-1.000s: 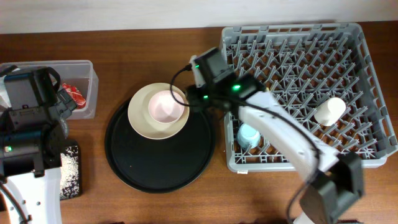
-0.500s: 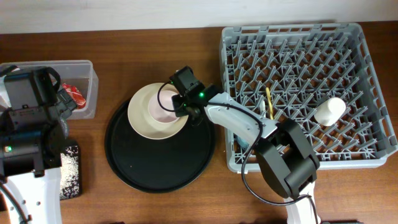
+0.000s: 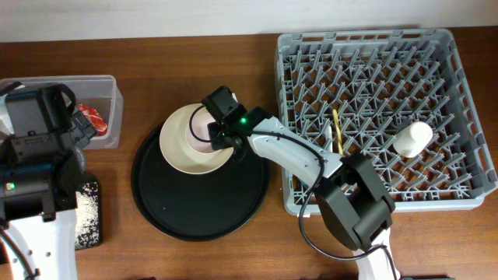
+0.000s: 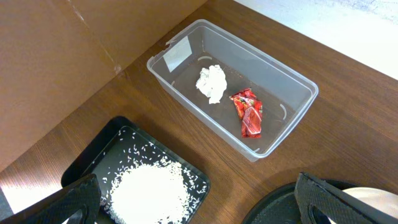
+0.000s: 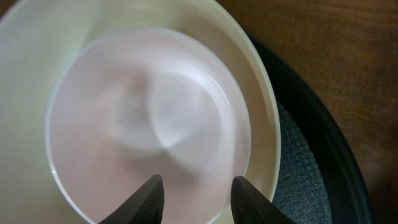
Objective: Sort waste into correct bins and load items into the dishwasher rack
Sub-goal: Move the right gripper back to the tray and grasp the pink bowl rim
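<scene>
The glossy small pink bowl [image 5: 149, 124] sits in the large cream round plate [image 5: 37, 62] on a textured round black tray [image 5: 311, 174]. The right gripper [image 5: 198, 199], half-spread, hangs over the bowl's rim, holding nothing. The left gripper [image 4: 202, 205] stands wide. The clear rectangular plastic tub [image 4: 292, 118] holds a crumpled white tissue [image 4: 211, 83] and a crumpled red wrapper [image 4: 247, 112]. The shallow black rectangular bin [image 4: 118, 140] holds white rice grains [image 4: 146, 190].

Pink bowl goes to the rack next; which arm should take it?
Right. The right gripper hangs just above the pink bowl on the cream plate, jaws apart; the left gripper sits open far off by the clear tub.
</scene>
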